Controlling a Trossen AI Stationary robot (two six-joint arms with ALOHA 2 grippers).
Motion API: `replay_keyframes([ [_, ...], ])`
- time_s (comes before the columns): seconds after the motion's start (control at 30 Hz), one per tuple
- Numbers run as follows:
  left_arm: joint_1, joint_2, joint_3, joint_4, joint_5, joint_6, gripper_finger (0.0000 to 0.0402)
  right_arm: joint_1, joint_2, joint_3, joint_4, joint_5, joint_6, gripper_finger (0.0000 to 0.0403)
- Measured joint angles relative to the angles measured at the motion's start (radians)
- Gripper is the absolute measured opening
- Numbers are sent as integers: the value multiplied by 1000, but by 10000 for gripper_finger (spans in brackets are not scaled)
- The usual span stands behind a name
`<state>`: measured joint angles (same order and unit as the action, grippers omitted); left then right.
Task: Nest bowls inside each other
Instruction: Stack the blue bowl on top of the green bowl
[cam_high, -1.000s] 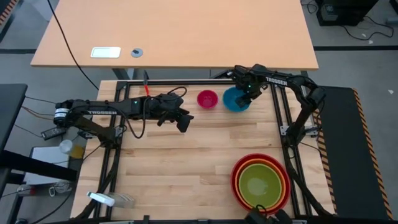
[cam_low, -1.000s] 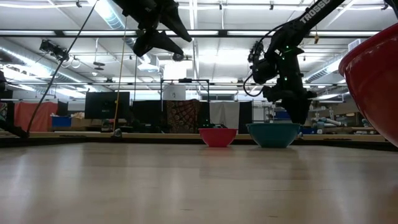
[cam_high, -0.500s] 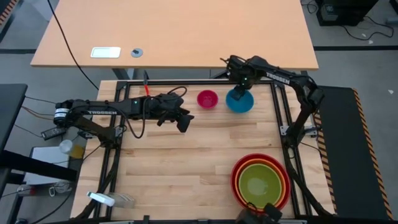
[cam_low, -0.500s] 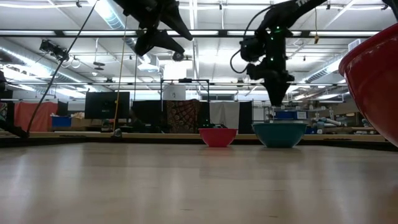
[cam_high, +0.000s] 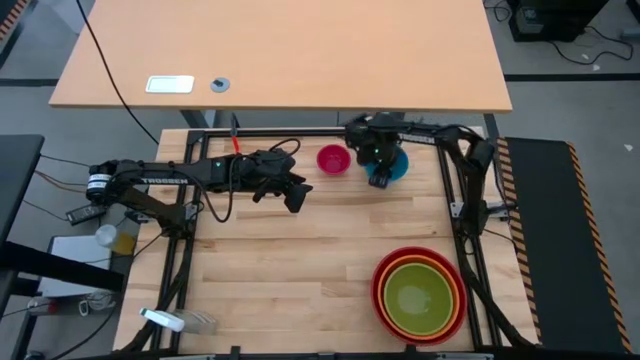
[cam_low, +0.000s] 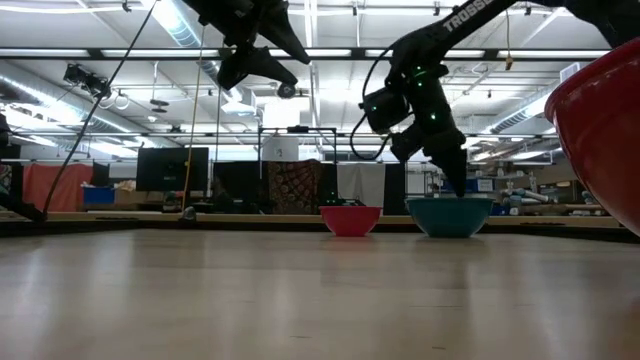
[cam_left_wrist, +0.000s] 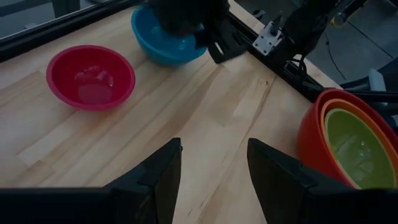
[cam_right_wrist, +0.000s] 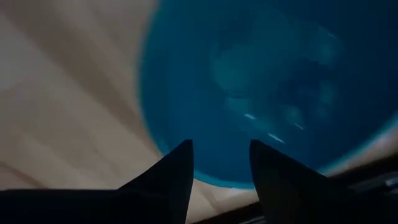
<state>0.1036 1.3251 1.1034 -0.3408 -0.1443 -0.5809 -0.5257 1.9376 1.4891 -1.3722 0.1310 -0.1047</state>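
Note:
The blue bowl (cam_high: 398, 168) stands on its base at the far right of the table, with the pink bowl (cam_high: 333, 158) to its left. My right gripper (cam_right_wrist: 221, 163) is open and points down over the blue bowl's far rim, partly hiding the bowl from above. At the near right, the yellow-green bowl (cam_high: 420, 297) sits inside the orange one, which sits inside the red bowl (cam_high: 377, 290). My left gripper (cam_left_wrist: 214, 155) hangs open in the air over the table's middle left (cam_high: 296, 199), with bare wood below it. My right gripper comes down from above over the blue bowl's rim (cam_right_wrist: 217, 182). Its fingertips (cam_low: 460, 188) reach about rim height. I cannot tell whether they touch the bowl.
Black frame rails (cam_high: 300, 131) run along the far edge and both sides of the table. A clear plastic item (cam_high: 178, 320) lies at the near left corner. Bare wood (cam_high: 300, 270) stretches between the far bowls and the stack.
My right gripper has swung from over the blue bowl's far right side toward the table's left and near edge, rolling about its own axis, and now stands over the bowl's far rim. The blue bowl slid slightly toward the table's right early on.

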Motion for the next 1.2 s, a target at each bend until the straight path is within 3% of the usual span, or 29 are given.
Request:
replay_keyframes([
  [0.2, 0, 0, 0, -1, 0, 20, 185, 71, 5, 0, 32, -95, -52, 164],
  [0.53, 13, 0, 0, -2, 12, 24, 185, 118, -37, 0, -1, -424, -77, 164],
  [0.63, 13, -10, 0, -8, 17, 19, 185, 80, -106, 0, 26, -408, -37, 164],
  [0.97, 11, -18, 2, -6, 19, 8, 185, -210, -281, -62, 211, -234, 114, 165],
  [1.2, 10, -18, 2, -5, 19, 0, 185, -303, -333, -170, 244, -259, 105, 209],
])
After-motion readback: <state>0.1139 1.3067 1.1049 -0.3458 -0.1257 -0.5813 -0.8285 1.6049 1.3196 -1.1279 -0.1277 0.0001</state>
